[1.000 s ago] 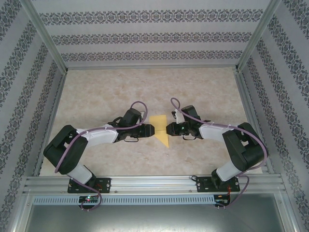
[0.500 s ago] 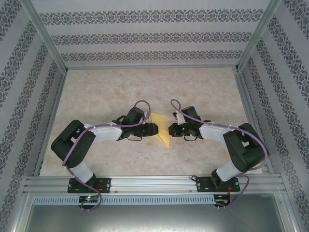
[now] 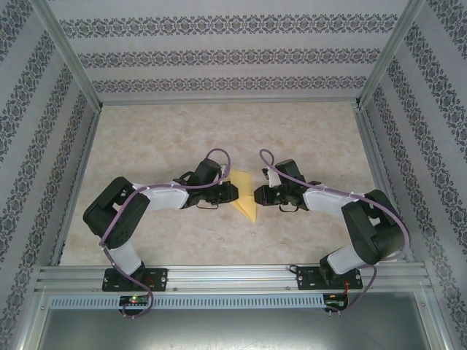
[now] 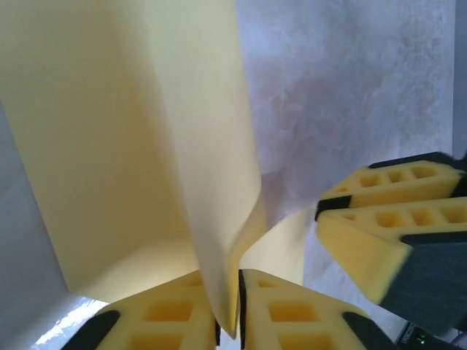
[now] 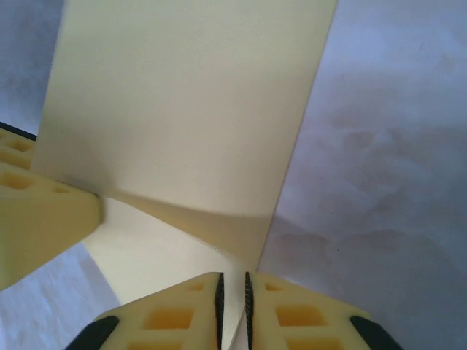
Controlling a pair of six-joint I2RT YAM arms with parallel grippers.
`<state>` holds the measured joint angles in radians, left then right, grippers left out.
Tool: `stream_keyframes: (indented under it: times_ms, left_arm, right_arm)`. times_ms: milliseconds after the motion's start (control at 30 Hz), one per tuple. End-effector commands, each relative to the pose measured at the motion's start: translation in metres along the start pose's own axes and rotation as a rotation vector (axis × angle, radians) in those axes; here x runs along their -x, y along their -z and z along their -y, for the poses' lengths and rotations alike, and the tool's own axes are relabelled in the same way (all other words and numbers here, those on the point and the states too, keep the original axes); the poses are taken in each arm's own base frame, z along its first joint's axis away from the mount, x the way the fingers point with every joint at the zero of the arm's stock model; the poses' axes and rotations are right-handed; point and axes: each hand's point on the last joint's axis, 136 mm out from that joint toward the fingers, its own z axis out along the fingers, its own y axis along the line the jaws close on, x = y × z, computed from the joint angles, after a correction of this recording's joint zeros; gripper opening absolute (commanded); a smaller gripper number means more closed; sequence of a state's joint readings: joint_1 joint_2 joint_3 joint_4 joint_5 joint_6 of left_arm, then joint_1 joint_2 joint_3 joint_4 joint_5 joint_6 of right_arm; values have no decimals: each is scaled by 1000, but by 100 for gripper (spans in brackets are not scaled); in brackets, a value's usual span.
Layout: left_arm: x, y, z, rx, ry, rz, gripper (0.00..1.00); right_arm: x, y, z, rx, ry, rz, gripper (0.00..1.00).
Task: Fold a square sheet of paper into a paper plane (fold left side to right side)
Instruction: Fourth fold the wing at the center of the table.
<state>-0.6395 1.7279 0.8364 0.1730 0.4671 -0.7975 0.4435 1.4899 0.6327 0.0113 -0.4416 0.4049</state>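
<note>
Yellow paper [image 4: 131,146] cut off at frame top, left jaws clamped on it, right jaws nearly together, grip unclear, left elbow [image 3: 120,205] further right than before.

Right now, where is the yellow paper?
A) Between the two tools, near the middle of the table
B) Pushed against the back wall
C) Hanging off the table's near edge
A: from above, the yellow paper sits mid-table, with the left tool at one edge and the right tool at the opposite edge, their tips facing each other.
</note>
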Motion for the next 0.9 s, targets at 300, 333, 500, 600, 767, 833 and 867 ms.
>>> stream_keyframes:
  times_ms: [300, 333, 500, 600, 767, 833, 867]
  left_arm:
    - [12, 13, 12, -10, 151, 42, 6]
    - [11, 13, 13, -10, 166, 36, 6]
    - [10, 14, 18, -21, 200, 17, 6]
    - [9, 13, 19, -19, 204, 4, 7]
    - [9, 13, 18, -18, 209, 0, 7]
    - [8, 12, 19, -18, 210, -4, 7]
    - [8, 12, 19, -17, 210, -6, 7]
  right_arm:
    - [-19, 38, -27, -198, 255, 175, 46]
    - [-23, 36, -30, -205, 273, 185, 47]
    - [-38, 22, -37, -242, 324, 173, 49]
    - [-40, 11, -36, -263, 340, 145, 48]
    - [-39, -2, -39, -277, 367, 115, 46]
    - [-39, -6, -40, -290, 377, 104, 44]
    - [-39, -8, -40, -292, 382, 101, 44]
